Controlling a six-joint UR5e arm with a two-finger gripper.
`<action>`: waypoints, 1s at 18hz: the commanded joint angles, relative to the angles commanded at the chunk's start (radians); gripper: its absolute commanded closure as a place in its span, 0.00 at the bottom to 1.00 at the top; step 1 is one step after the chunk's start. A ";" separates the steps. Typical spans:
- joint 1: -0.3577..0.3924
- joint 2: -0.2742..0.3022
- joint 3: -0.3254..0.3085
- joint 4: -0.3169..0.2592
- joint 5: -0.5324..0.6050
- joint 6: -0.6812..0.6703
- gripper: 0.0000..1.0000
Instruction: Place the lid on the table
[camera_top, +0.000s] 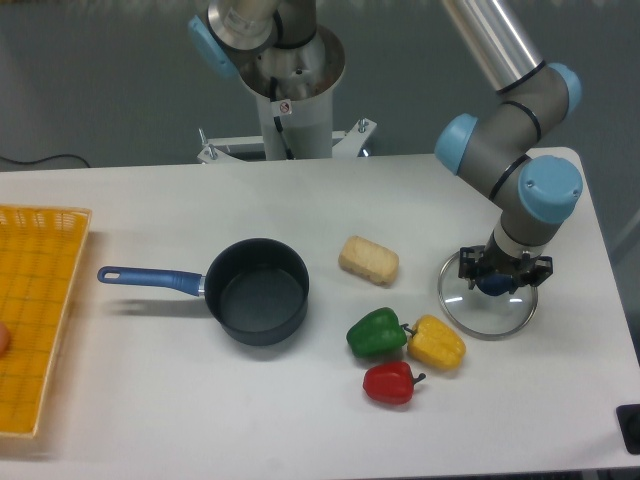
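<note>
Reaching straight down, the tool (497, 278) grips the knob of the lid (487, 304), flat on the counter (300, 400).

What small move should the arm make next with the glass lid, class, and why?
Probably open the gripper and lift away: the glass lid already seems to lie flat on the white table, clear of the yellow pepper, with the fingers at its blue knob.

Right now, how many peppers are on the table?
3. The green pepper sits right of the saucepan, the yellow pepper beside it near the lid, the red pepper in front. None looks hidden.
</note>
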 joint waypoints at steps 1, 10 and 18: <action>0.000 0.000 0.000 0.000 0.000 0.000 0.37; 0.000 -0.002 0.000 -0.002 0.000 0.008 0.35; 0.000 0.000 0.000 -0.002 0.000 0.009 0.28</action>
